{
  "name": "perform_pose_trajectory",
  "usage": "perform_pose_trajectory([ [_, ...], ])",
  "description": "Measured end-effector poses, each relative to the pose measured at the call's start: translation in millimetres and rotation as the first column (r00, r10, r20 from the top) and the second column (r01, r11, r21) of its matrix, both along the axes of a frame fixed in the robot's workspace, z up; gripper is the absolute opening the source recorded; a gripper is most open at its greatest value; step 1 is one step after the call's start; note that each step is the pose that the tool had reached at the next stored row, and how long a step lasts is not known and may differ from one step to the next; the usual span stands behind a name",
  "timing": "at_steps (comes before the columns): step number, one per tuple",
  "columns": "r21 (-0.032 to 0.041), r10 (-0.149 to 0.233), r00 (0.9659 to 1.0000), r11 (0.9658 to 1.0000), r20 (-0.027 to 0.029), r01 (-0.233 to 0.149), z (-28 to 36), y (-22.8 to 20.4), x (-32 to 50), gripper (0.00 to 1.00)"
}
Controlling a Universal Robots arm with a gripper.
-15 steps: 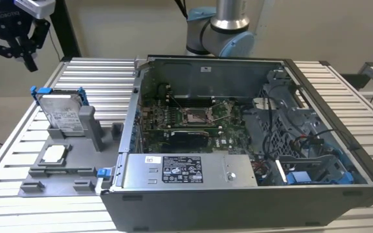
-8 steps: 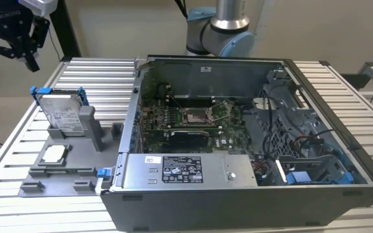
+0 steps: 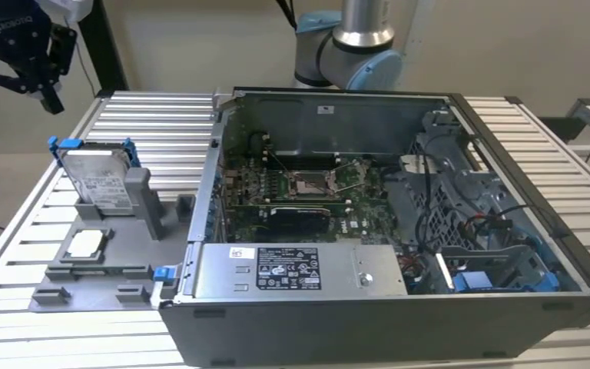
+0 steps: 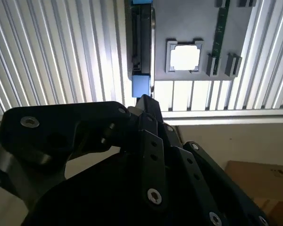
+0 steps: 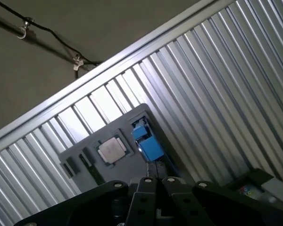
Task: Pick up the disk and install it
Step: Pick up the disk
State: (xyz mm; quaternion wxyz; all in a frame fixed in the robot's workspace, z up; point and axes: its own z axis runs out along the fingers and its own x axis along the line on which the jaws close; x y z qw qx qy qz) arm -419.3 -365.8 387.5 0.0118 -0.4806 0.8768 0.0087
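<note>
Reporting what you have right now: the gripper (image 4: 144, 100) is clenched on nothing, tips pressed together in both wrist views, and it hangs in the air near the outer edge of the slatted table (image 3: 151, 127). The disk (image 3: 98, 178) is not picked up. It sits below the gripper and well apart from it, standing on edge with a slight lean in a slot of the grey tray (image 3: 131, 296), label side showing in the exterior view. Its blue bracket (image 3: 64, 144) frames the drive, and nothing touches it. In the second wrist view you see the disk edge-on, with the blue end of the bracket roughly in line with the closed tips; in the first wrist view the same blue end sits just past the tips. The small square chip (image 3: 87, 244) lies flat in its own tray pocket, beside the disk and farther from the gripper. The open computer case (image 3: 525, 192) lies beyond the tray, far from the gripper, on its side with the cover off. Inside it you can see the motherboard (image 3: 306, 184), and the big grey box with the white label (image 3: 295, 270) sits along one wall. Blue plastic parts (image 3: 475, 280) show in the case corner farthest from the gripper. The arm's column (image 3: 362, 46) rises behind the case.
</note>
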Motion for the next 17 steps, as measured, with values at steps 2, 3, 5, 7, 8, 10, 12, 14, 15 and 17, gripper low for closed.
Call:
perform_pose_trajectory([
  [2,-0.0019,0.024,0.9997,0.9997,0.0019,-0.024,0.0,0.0,0.0,0.00],
  [3,-0.0029,0.036,0.9993,0.9993,0.0028,-0.036,0.0,0.0,0.0,0.00],
  [5,-0.0049,0.060,0.9982,0.9982,0.0043,-0.060,0.0,0.0,0.0,0.00],
  [7,-0.0071,0.084,0.9965,0.9965,0.0054,-0.084,0.1,0.0,0.0,0.00],
  [8,-0.0084,0.097,0.9953,0.9953,0.0057,-0.096,0.1,0.0,0.0,0.00],
  [10,-0.0104,0.120,0.9927,0.9927,0.0065,-0.120,0.0,0.0,0.0,0.00],
  [12,-0.0121,0.146,0.9893,0.9893,0.0069,-0.146,0.0,0.0,0.0,0.00],
  [14,-0.0132,0.176,0.9844,0.9844,0.0075,-0.176,-0.1,0.0,0.0,0.00],
  [15,-0.0135,0.193,0.9811,0.9810,0.0081,-0.193,-0.2,0.1,0.0,0.00],
  [17,-0.0141,0.229,0.9735,0.9735,0.0094,-0.228,-0.3,0.1,0.1,0.00],
])
